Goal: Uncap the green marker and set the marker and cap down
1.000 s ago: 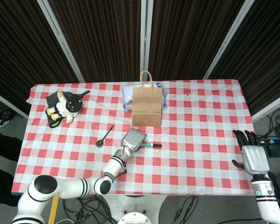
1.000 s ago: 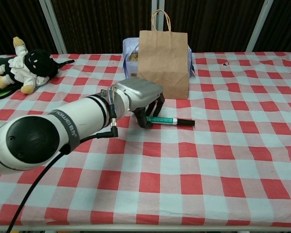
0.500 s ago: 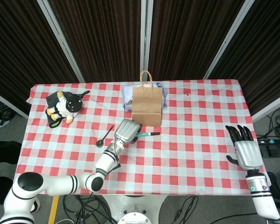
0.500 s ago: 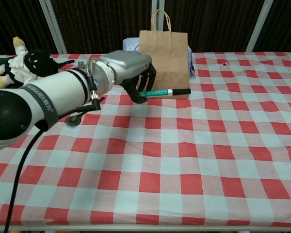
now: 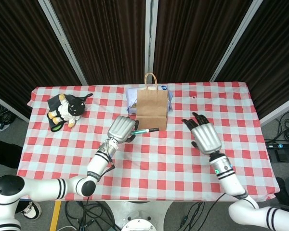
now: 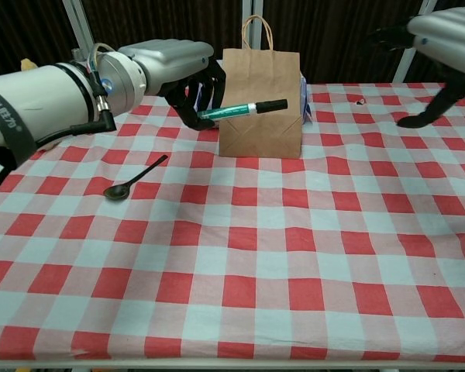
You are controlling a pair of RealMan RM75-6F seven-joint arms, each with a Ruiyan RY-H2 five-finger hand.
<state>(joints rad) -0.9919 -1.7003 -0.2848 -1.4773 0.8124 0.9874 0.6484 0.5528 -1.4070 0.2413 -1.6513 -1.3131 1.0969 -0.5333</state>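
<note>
The left robot hand (image 6: 187, 81), upper left of the chest view, grips the green marker (image 6: 236, 111) aloft over the counter (image 6: 294, 256), black cap (image 6: 273, 105) pointing right. The right robot hand (image 5: 204, 135), fingers spread and empty, should pinch only that cap and pull straight along the barrel.

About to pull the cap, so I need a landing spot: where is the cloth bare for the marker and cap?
Bare cloth runs along the near edge of the table, in front of the spoon and paper bag. The far side is crowded: bag, box behind it, plush toy at far left. The left hand holds the marker; right hand hovers open.
</note>
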